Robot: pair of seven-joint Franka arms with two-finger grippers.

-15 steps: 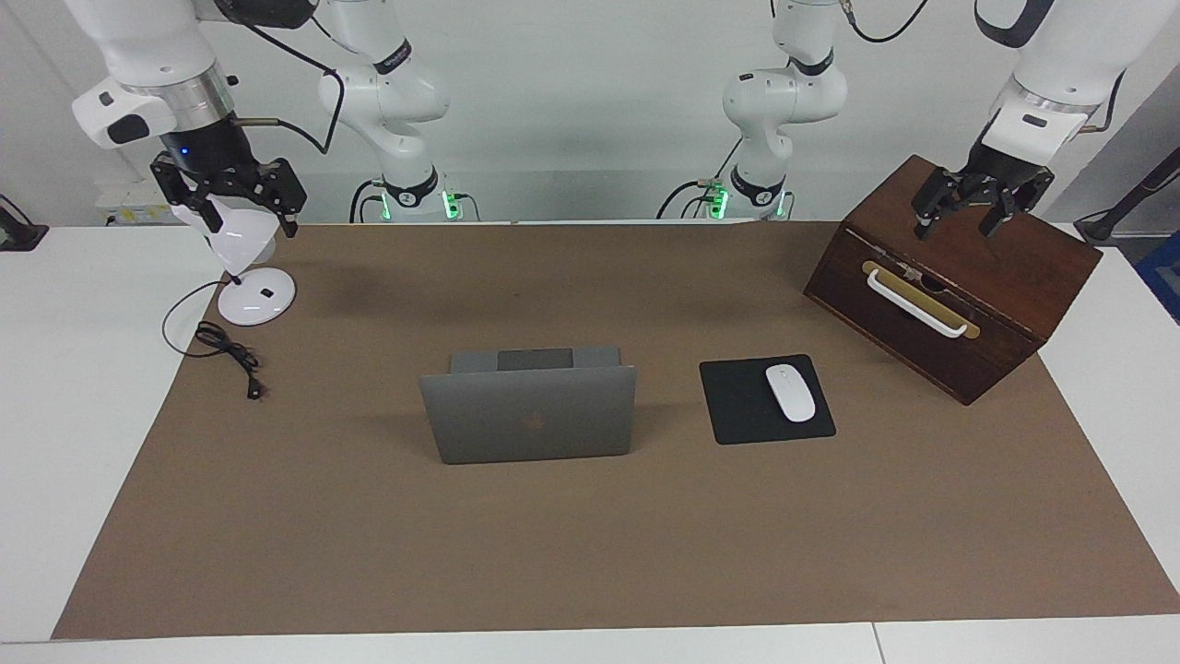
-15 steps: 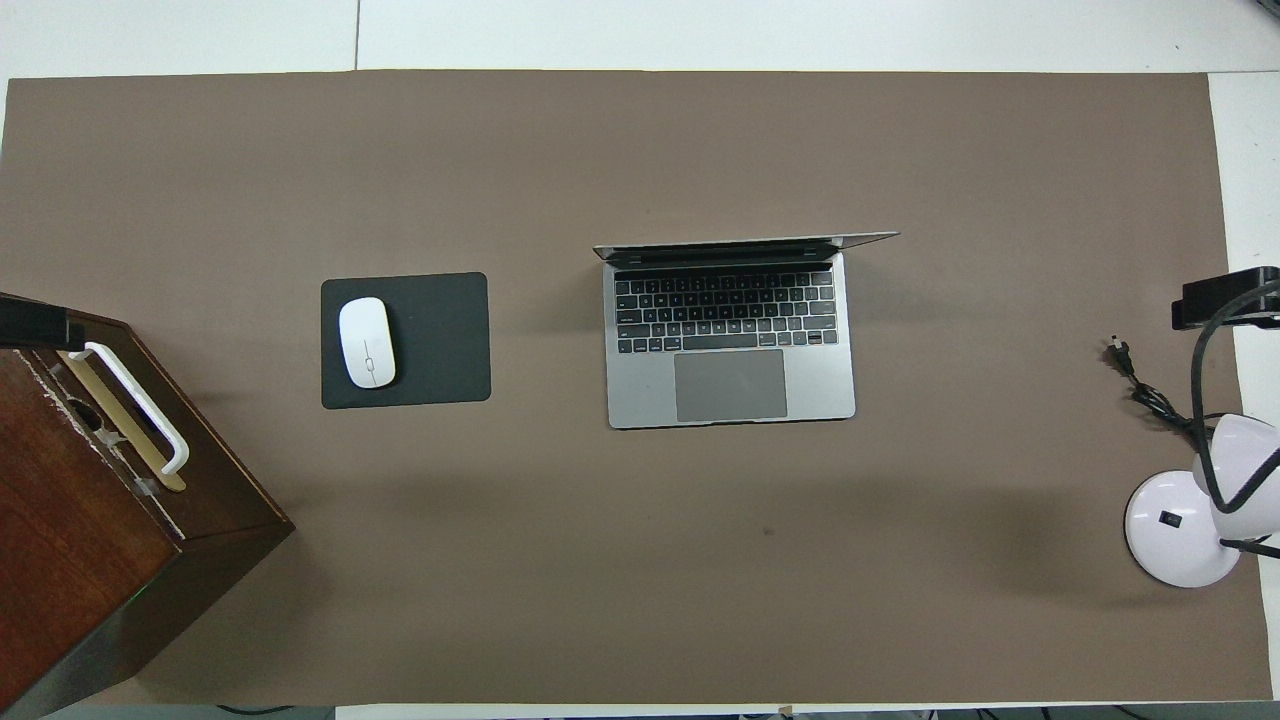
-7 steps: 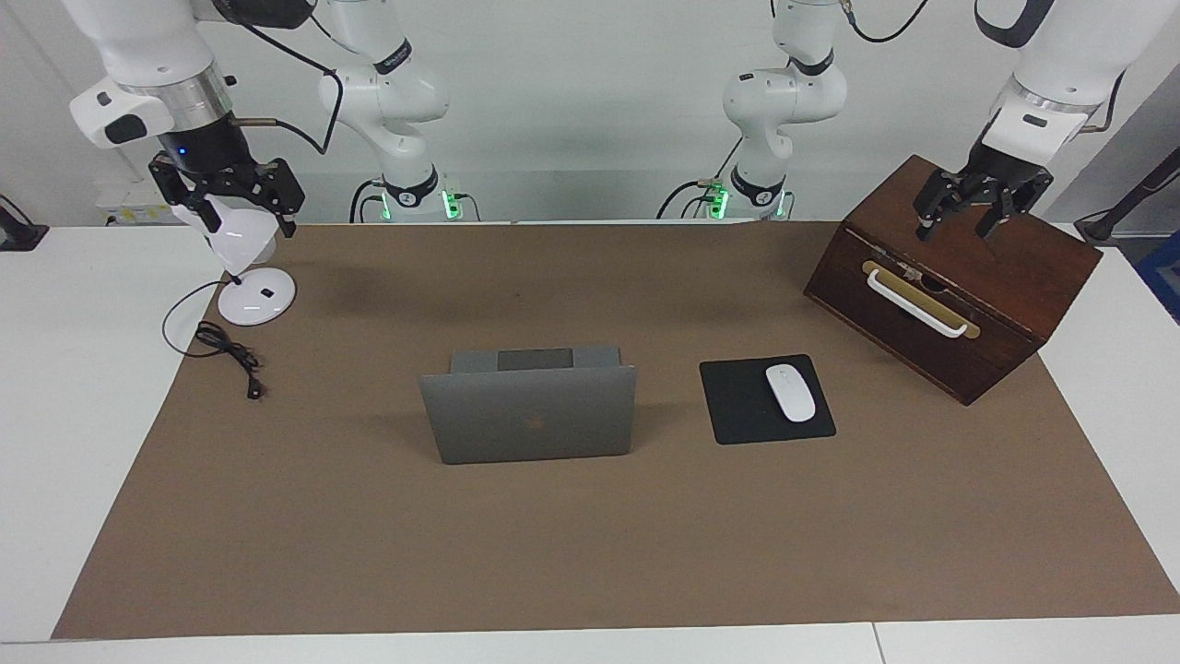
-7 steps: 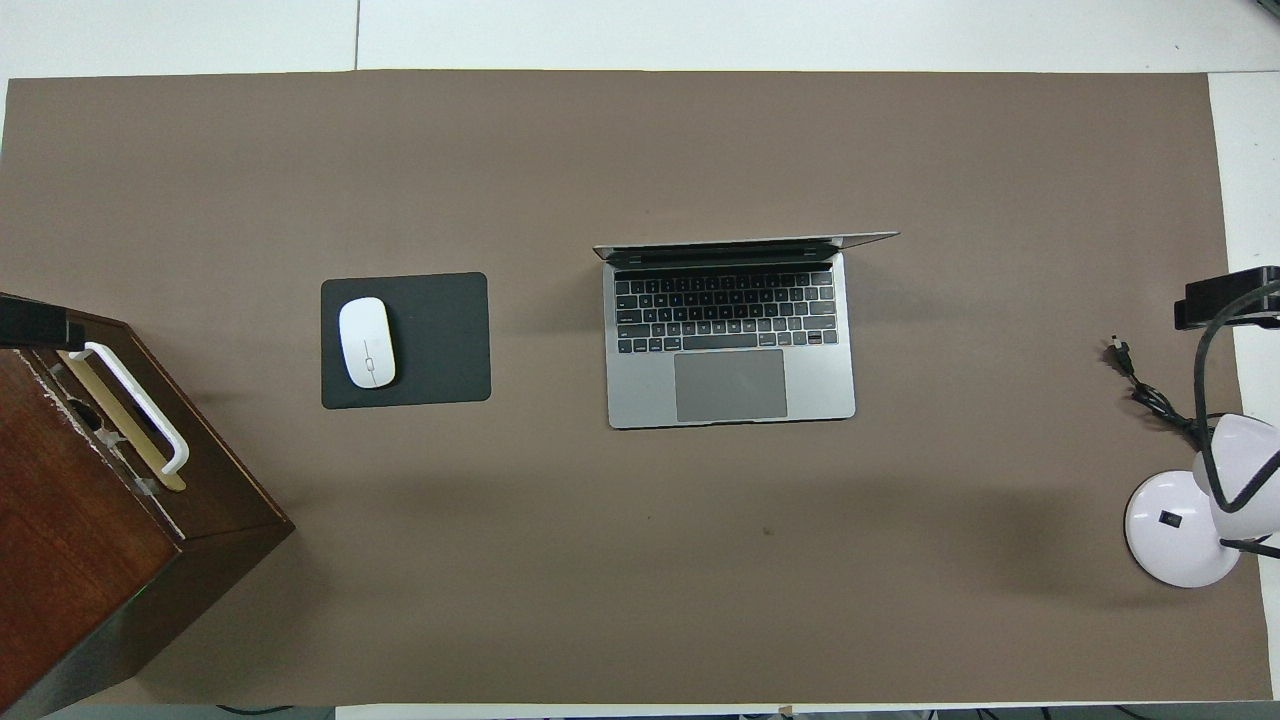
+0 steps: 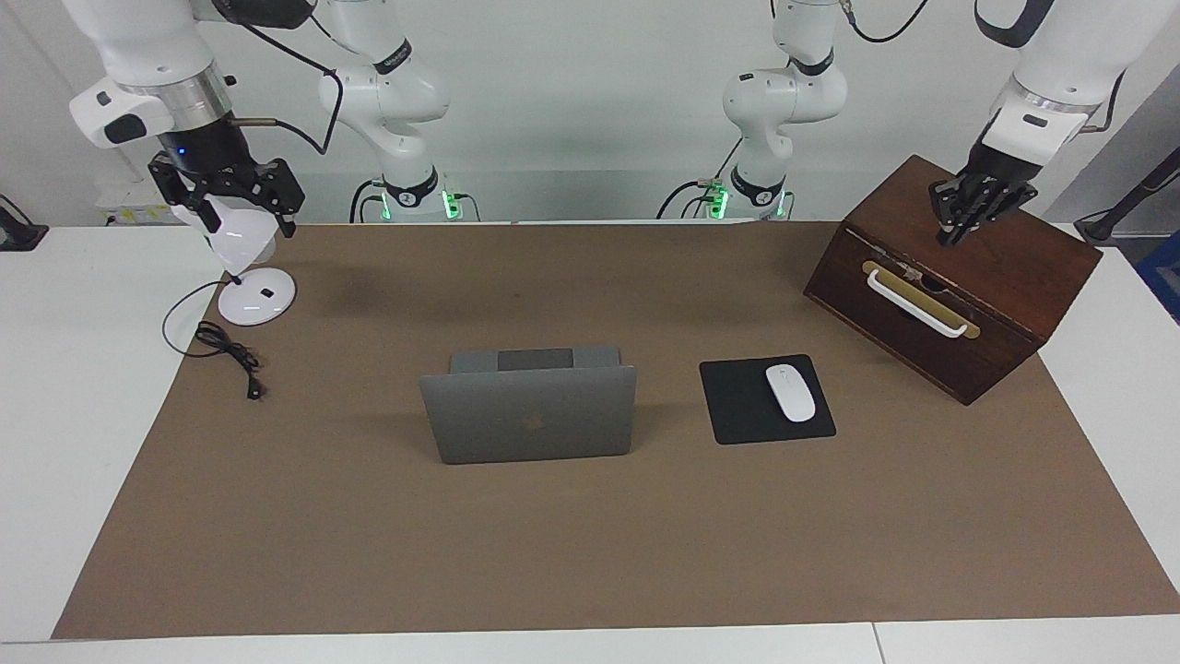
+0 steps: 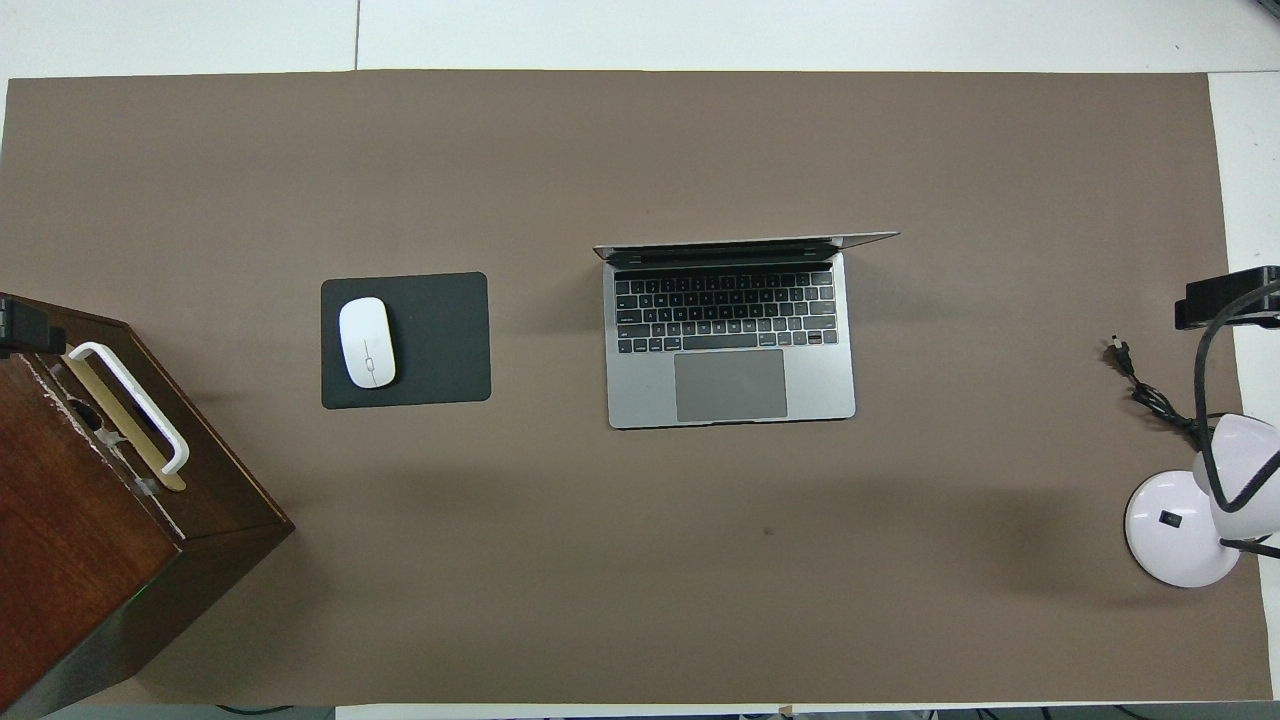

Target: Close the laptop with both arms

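The silver-grey laptop (image 5: 530, 415) (image 6: 730, 340) stands open mid-table, its lid upright with the dark logo turned away from the robots and the keyboard toward them. My left gripper (image 5: 951, 235) hangs over the top of the wooden box, fingertips together, shut on nothing. Over the white lamp's head at the right arm's end, my right gripper (image 5: 249, 221) is open and empty. Both grippers are well away from the laptop. In the overhead view only an edge of each shows: the left gripper (image 6: 20, 325) and the right gripper (image 6: 1230, 298).
A black mouse pad (image 5: 737, 406) with a white mouse (image 5: 790, 392) lies beside the laptop toward the left arm's end. A dark wooden box (image 5: 1005, 304) with a white handle stands past it. A white desk lamp (image 5: 256, 297) and its black cord (image 5: 230, 355) sit at the right arm's end.
My left gripper's fingers have closed together over the box. The right gripper has not moved and stays open. The laptop has not moved.
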